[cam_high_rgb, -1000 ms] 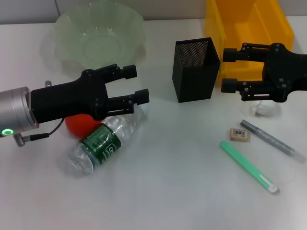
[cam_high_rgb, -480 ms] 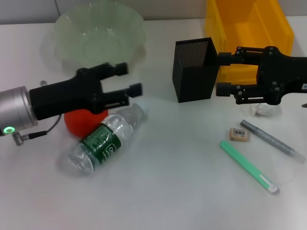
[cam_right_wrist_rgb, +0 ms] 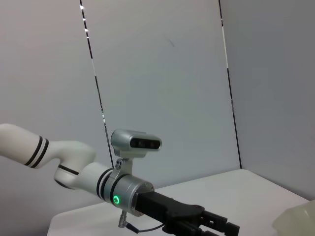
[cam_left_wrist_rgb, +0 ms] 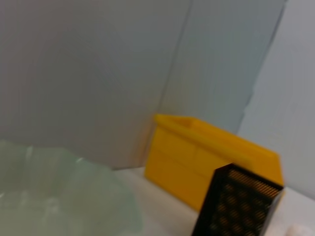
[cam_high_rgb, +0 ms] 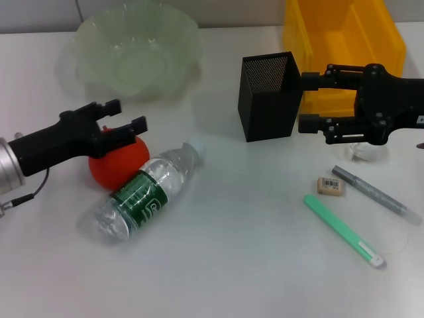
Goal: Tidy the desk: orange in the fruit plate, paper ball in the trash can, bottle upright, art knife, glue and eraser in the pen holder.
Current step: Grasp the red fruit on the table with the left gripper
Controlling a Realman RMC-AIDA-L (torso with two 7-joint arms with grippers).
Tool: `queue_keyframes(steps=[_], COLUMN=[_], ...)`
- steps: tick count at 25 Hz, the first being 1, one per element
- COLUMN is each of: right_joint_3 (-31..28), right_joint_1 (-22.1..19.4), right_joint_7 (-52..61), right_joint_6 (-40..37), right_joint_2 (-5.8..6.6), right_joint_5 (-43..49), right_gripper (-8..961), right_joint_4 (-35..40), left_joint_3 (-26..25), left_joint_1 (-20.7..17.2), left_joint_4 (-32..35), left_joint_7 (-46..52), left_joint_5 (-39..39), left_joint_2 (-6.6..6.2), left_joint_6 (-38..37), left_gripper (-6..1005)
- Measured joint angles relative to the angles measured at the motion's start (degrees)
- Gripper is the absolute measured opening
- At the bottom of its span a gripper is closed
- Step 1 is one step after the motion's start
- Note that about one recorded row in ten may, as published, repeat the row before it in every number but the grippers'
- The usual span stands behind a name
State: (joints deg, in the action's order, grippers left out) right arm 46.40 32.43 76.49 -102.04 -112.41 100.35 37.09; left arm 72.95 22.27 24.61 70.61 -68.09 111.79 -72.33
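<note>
left pincer [cam_high_rgb: 122, 116] over orange [cam_high_rgb: 119, 165] | paper ball [cam_high_rgb: 363, 152] half-hidden

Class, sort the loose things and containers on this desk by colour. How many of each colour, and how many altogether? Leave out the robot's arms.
Green: 2, fruit plate, pen-like stick
Yellow: 1, trash can
Black: 1, pen holder
Red-orange: 1, orange
Clear: 1, bottle
White: 1, paper ball
Beige: 1, eraser
Grey: 1, pen-like tool
Total: 9

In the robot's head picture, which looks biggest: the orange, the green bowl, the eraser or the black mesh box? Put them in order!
1. Green bowl
2. Black mesh box
3. Orange, partly hidden by the left hand
4. Eraser
</note>
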Motion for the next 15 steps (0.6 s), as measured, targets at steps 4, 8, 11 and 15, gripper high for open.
queue_keyframes(steps=[4,8,11,15], right_joint_3=[0.0,0.0,0.0,0.0], right_joint_1=[0.0,0.0,0.0,0.0], right_joint_7=[-0.09,-0.45,-0.71,-0.75], right_joint_6=[0.0,-0.01,-0.01,0.0], right_joint_2=[0.0,0.0,0.01,0.0], right_joint_5=[0.0,0.0,0.0,-0.01], right_gripper=[772,772,771,771], right_joint_4=[0.14,0.27,0.29,0.28], left_joint_3=[-0.08,-0.1,-0.1,0.07], left_joint_1=[-1.62,-2.05,-2.14,-1.81], left_joint_4=[-0.01,-0.27,-0.83,-1.96], left_joint_7=[0.03,0.04,0.05,0.05], left_joint_5=[0.22,0.09,0.01,-0.01], left_joint_2=[0.15,0.48,0.67,0.79], left_joint_6=[2.9,4.33,5.27,6.23], left_gripper=[795,790,787,783])
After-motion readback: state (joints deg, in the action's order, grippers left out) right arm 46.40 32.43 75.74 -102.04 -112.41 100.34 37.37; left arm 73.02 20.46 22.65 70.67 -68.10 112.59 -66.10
